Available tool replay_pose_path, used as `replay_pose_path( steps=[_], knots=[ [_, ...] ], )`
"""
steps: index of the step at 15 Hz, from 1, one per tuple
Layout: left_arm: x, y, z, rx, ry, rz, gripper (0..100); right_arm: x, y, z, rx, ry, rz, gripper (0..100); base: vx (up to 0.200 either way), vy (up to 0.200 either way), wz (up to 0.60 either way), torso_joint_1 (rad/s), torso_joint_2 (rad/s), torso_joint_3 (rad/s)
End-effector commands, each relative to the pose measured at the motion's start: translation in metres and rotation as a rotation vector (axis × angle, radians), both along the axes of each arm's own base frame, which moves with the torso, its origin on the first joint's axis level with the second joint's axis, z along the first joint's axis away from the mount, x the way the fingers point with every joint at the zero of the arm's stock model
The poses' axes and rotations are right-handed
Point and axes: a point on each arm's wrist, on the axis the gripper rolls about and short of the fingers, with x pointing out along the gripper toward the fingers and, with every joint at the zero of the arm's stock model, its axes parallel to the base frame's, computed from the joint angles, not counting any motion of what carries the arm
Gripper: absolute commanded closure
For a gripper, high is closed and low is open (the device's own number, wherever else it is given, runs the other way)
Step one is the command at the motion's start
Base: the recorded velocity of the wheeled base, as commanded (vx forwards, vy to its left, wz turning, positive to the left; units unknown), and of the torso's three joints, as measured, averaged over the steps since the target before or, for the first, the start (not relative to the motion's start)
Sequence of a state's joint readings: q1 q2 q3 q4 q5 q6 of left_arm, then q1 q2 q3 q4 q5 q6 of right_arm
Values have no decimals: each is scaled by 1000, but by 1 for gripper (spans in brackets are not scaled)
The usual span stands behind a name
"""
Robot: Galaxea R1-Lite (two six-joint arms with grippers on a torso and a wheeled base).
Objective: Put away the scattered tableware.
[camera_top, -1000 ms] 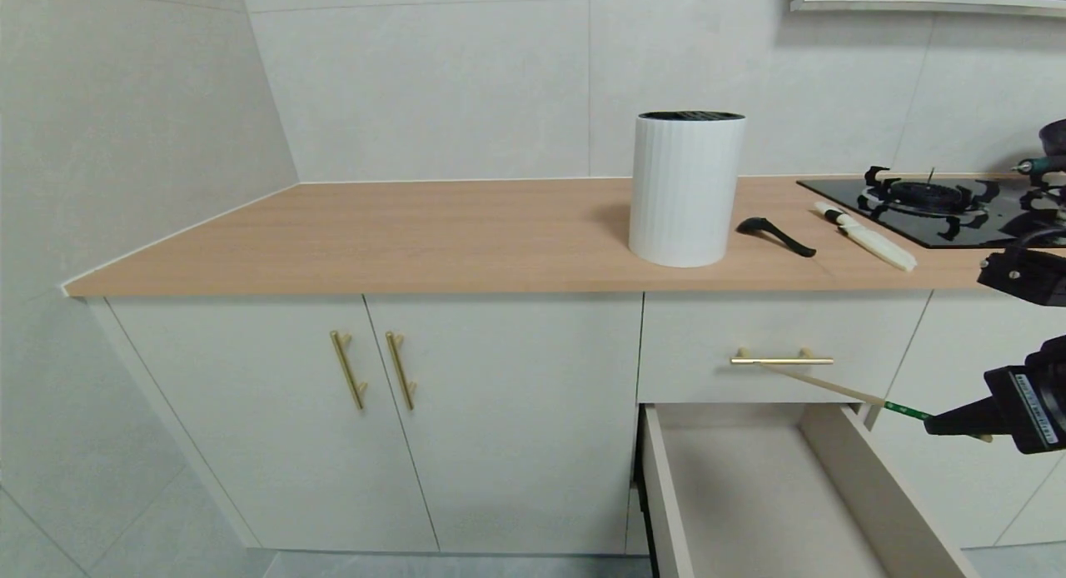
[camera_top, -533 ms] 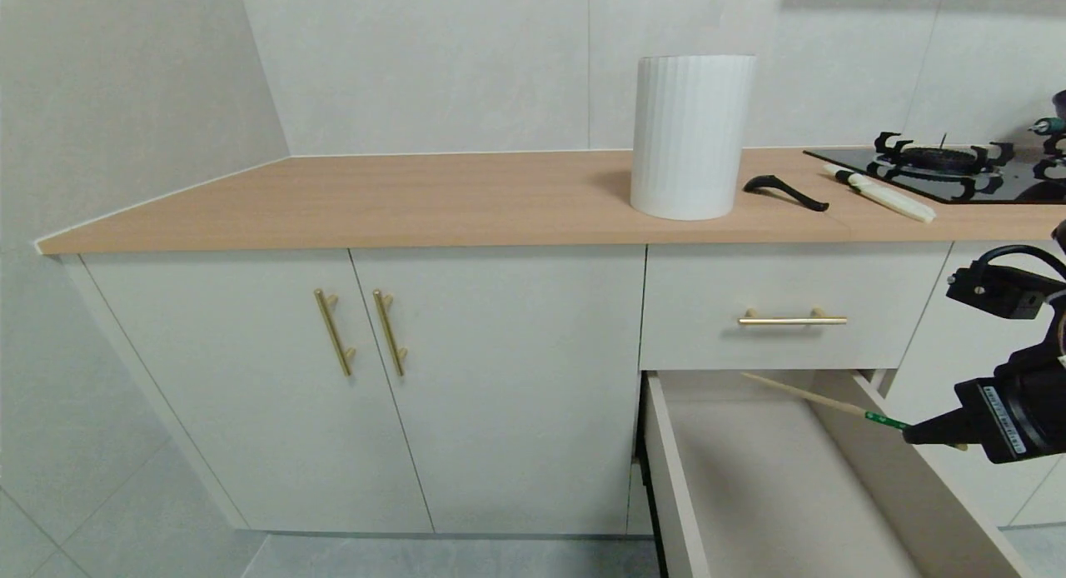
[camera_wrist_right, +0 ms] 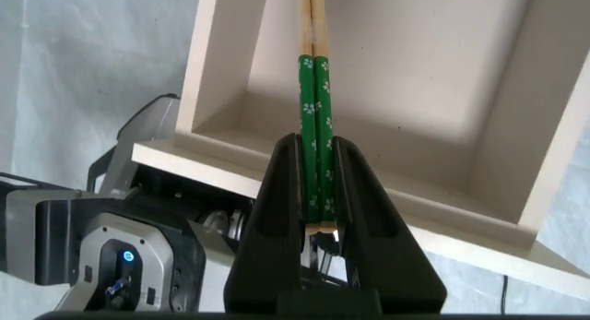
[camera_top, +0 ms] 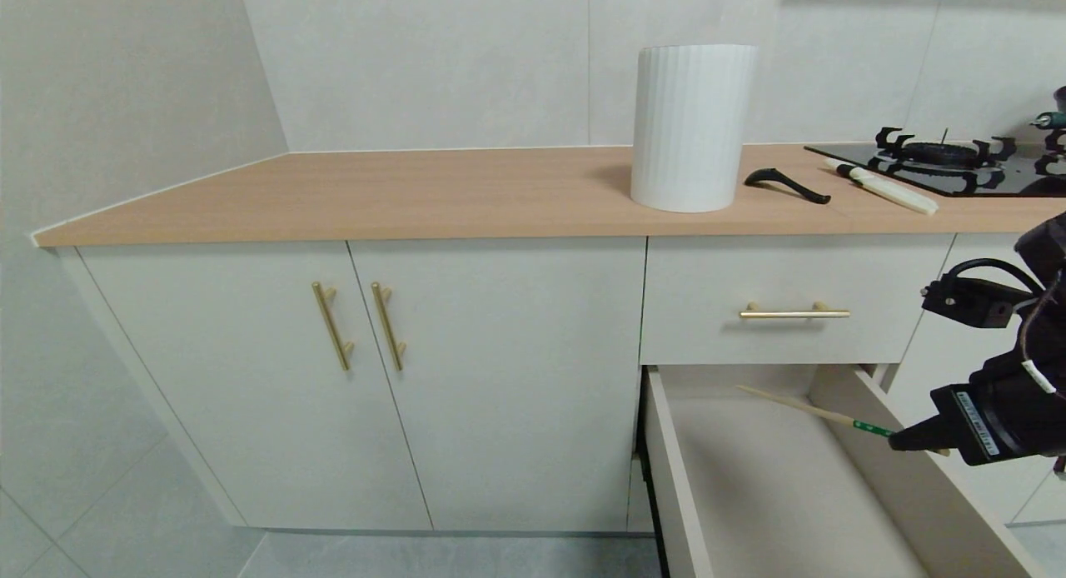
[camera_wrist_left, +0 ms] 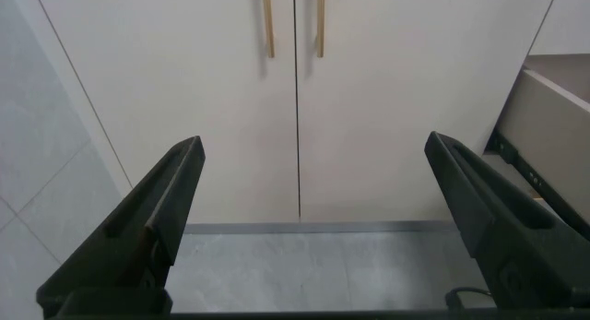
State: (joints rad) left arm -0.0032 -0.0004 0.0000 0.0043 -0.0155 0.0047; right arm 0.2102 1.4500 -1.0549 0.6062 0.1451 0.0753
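L end effector: released, black fingers spread wide, facing white cabinet doors. R end effector, lower right: clenched on pair of wooden chopsticks w/ green patterned ends, tips over open pale drawer. Wood-grain counter above: white ribbed cylinder, black curved utensil, cream knife. Pale tiled wall.

Chopsticks: pair, pale wood, green patterned ends, side by side, pinched in right jaws, tilted over open drawer. Black ladle, pale knife: lying on bench, near each other.
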Motion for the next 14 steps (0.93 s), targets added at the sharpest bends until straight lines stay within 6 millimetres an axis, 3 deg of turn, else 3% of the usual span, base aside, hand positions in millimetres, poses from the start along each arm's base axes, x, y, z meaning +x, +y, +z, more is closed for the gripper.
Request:
replay_pose_path(
  steps=[1, 7, 14],
  knots=[
    [0, 0, 0, 0, 1, 0, 0, 17, 7, -17, -13, 62, 14, 100, 0, 0, 0, 0, 0, 0],
    [0, 0, 0, 0, 1, 0, 0, 82, 39, -101, -9, 252, -57, 100, 0, 0, 0, 0, 0, 0],
    [0, 0, 0, 0, 1, 0, 0, 111, 56, -191, -67, 219, -124, 100, 0, 0, 0, 0, 0, 0]
  ],
)
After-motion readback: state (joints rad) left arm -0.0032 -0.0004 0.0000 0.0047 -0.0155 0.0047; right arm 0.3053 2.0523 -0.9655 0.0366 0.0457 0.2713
